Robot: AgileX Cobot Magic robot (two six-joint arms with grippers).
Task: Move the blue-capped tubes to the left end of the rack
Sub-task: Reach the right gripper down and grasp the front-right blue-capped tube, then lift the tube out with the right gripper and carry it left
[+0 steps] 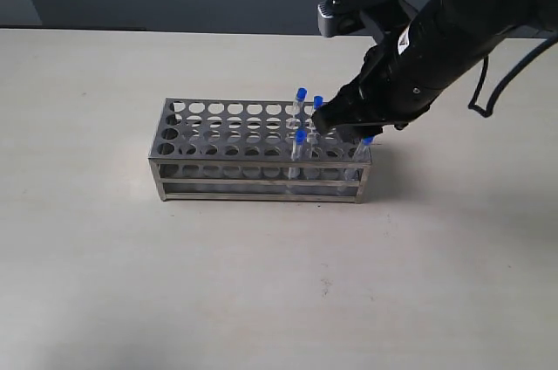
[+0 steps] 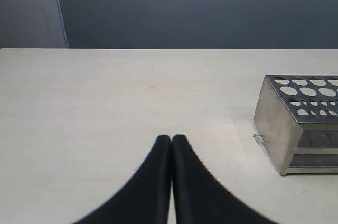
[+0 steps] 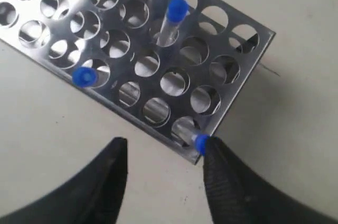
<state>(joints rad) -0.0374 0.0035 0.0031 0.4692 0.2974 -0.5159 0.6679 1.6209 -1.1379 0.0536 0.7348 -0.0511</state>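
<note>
Blue-capped tubes (image 1: 300, 137), four at the right end of the rack (image 1: 253, 169), look light, slick and slim (we would pinch just below a cap); our right gripper (image 3: 165, 147) hangs open beside the corner one, left gripper (image 2: 171, 139) closed.

exterior high, wide | left low | right overhead, close | share rack (image 1: 218, 163)
</note>
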